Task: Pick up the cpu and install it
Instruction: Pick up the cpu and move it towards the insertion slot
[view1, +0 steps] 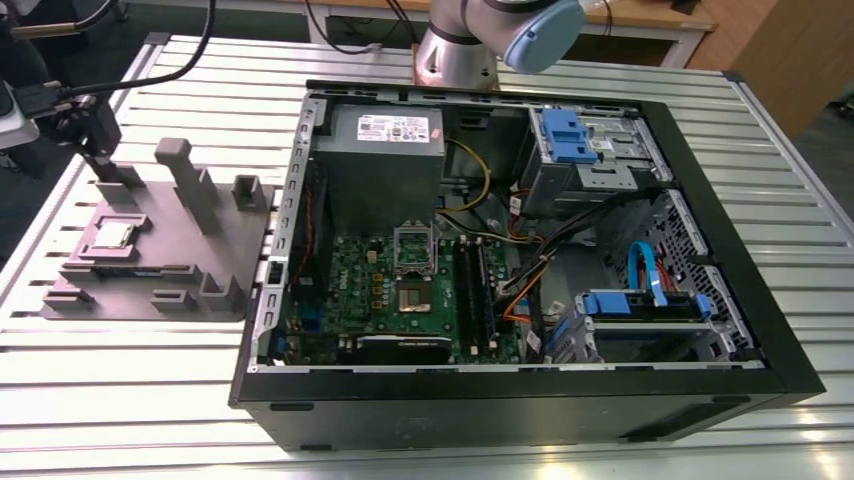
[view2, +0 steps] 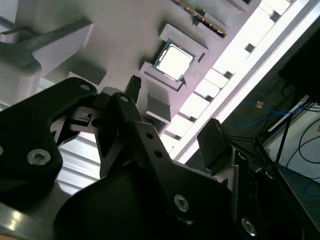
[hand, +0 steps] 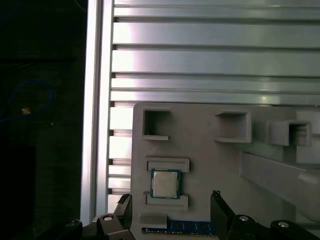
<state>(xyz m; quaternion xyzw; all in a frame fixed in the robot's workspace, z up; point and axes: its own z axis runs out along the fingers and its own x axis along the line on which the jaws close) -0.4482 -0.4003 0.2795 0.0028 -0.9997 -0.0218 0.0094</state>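
Silver what, running under everything?

Silver slatted aluminium worktop (view1: 134, 400). Toward the exterior view's left it carries a large grey plastic plate with upright blocks (view1: 167, 262). Toward the exterior view's right it carries an open black computer case (view1: 534, 400) with a green motherboard (view1: 380, 285) lying flat inside.

Where is the chip?

The small flat square cpu with a silvery-grey metal top (view1: 114, 236) lies metal side up in a shallow square seat on the grey plate, well apart from the case. In both wrist views the cpu (view2: 174, 61) (hand: 166, 183) sits between two low raised bars.

And the jaws?

Black jaws hang above the plate, spread wide, with nothing between them. In the first wrist view the cpu shows beyond the gap between the two fingertips (hand: 218, 205), untouched.

Anything nearby?

A narrow blue-green circuit strip (hand: 180, 228) lies on the plate just beside the cpu's seat. An oblong shiny metal socket frame (view1: 415, 248) sits on the motherboard. The grey robot arm (view1: 467, 40) rises just beyond the case.
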